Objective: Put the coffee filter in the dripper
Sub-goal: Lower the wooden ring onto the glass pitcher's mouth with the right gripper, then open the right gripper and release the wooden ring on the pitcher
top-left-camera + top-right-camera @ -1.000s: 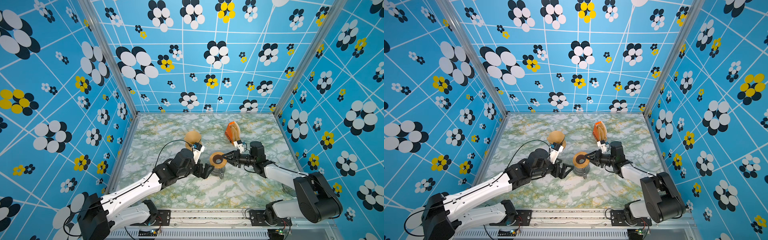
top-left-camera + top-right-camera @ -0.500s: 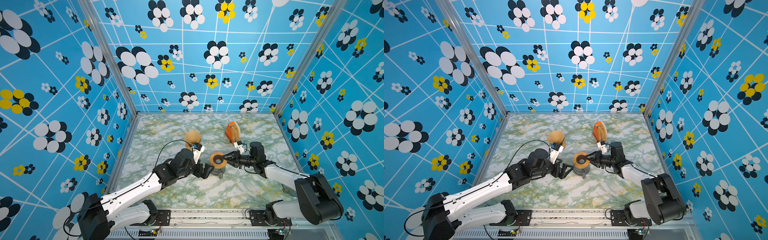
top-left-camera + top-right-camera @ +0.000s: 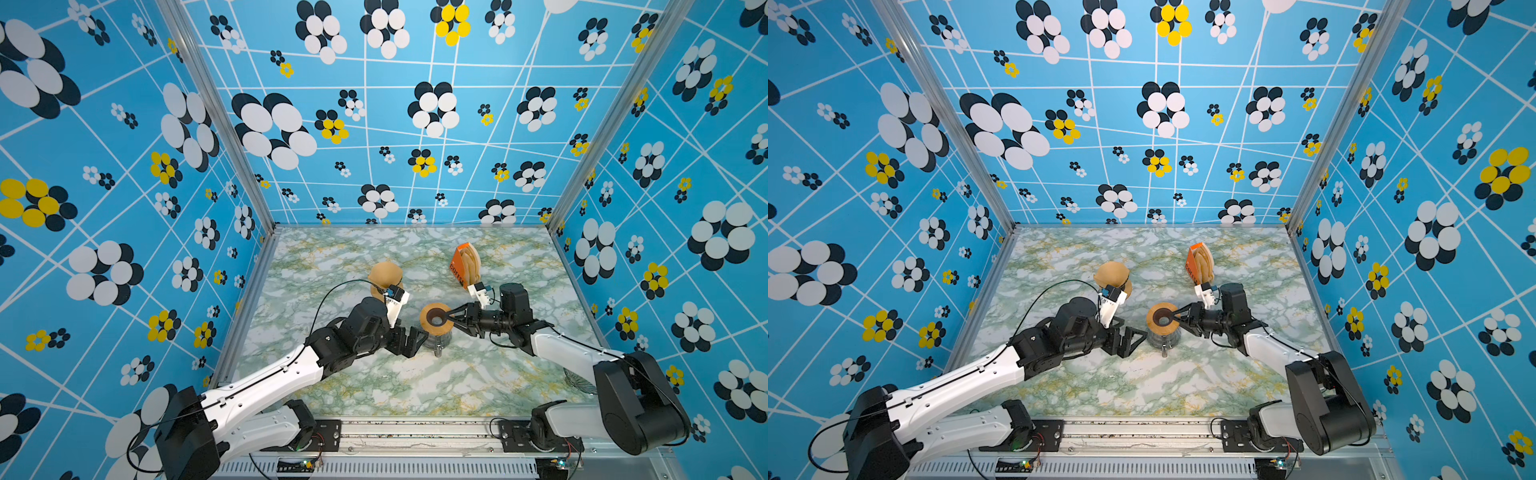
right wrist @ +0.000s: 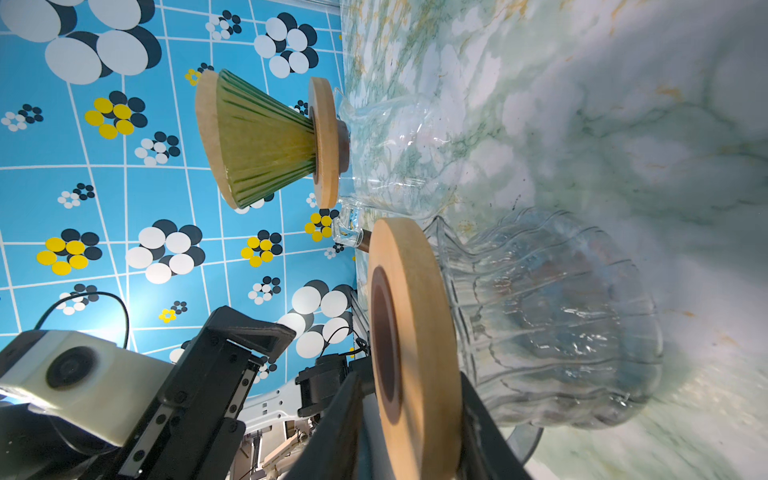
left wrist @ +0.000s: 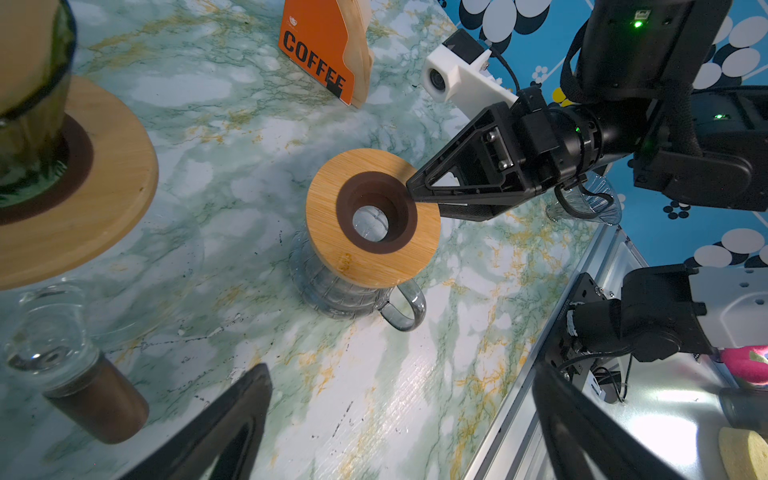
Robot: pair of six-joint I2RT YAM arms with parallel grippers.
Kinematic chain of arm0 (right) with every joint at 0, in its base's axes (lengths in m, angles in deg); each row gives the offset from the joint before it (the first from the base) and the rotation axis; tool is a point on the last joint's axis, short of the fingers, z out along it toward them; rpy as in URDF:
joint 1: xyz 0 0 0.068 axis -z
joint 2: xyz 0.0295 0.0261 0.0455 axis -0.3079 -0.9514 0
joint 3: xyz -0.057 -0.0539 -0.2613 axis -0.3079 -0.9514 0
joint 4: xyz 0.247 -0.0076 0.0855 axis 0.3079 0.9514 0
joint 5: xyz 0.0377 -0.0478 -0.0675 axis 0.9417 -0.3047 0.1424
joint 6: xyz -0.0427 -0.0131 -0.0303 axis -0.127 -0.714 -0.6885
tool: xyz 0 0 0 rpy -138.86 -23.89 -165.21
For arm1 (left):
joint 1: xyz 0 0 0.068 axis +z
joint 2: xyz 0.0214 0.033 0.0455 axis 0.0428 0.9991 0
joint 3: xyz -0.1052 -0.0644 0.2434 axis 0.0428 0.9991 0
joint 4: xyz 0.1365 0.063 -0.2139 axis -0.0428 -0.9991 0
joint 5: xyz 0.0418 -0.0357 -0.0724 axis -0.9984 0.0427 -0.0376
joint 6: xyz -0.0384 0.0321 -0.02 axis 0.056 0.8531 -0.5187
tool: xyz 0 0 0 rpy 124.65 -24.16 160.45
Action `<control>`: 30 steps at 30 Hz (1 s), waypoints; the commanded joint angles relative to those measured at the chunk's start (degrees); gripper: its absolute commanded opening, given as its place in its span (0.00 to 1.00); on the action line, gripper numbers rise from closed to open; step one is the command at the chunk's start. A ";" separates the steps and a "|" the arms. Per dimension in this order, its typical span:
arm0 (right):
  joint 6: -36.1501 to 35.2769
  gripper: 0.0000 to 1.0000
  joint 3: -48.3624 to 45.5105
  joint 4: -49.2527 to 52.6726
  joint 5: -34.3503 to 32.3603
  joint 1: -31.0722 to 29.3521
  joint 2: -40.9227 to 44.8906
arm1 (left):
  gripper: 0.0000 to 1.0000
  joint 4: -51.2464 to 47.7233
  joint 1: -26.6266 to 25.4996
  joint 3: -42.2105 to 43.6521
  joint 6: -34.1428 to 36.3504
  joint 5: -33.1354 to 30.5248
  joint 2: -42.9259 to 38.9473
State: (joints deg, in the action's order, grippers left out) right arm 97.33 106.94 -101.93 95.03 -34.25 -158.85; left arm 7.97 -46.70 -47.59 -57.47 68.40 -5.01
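At the middle of the surface [image 3: 457, 395], the right hand [image 5: 422, 198] is straddling the rim of the wooden ring [image 5: 324, 208] sitting on the glass carafe [image 5: 332, 291]; whether it is clamping or merely bracketing it, I cannot tell. The left hand [image 3: 1133, 330] is hanging wide open and empty just beside the carafe. The coffee filters [image 3: 471, 264] are standing in their orange holder [image 3: 457, 266] behind the right hand, untouched. Seemingly the stand is being readied; the next move is calling for backing off and pinching one filter.
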 commanded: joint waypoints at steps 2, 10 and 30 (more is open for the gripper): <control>-3.63 0.38 2.59 8.11 -2.05 0.51 2.56 | 0.99 0.47 0.19 -0.39 0.70 0.63 0.12; -5.60 0.40 3.62 13.44 -2.91 1.03 4.24 | 0.99 0.88 0.28 -0.30 0.68 0.80 0.34; -13.06 0.47 6.89 25.60 -11.19 1.50 8.43 | 0.99 1.94 0.30 0.12 0.40 1.35 0.05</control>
State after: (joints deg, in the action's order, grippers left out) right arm 88.45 111.42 -81.93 87.86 -33.11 -152.97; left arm 8.29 -46.70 -47.59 -57.49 68.62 -5.01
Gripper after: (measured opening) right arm 0.462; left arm 0.990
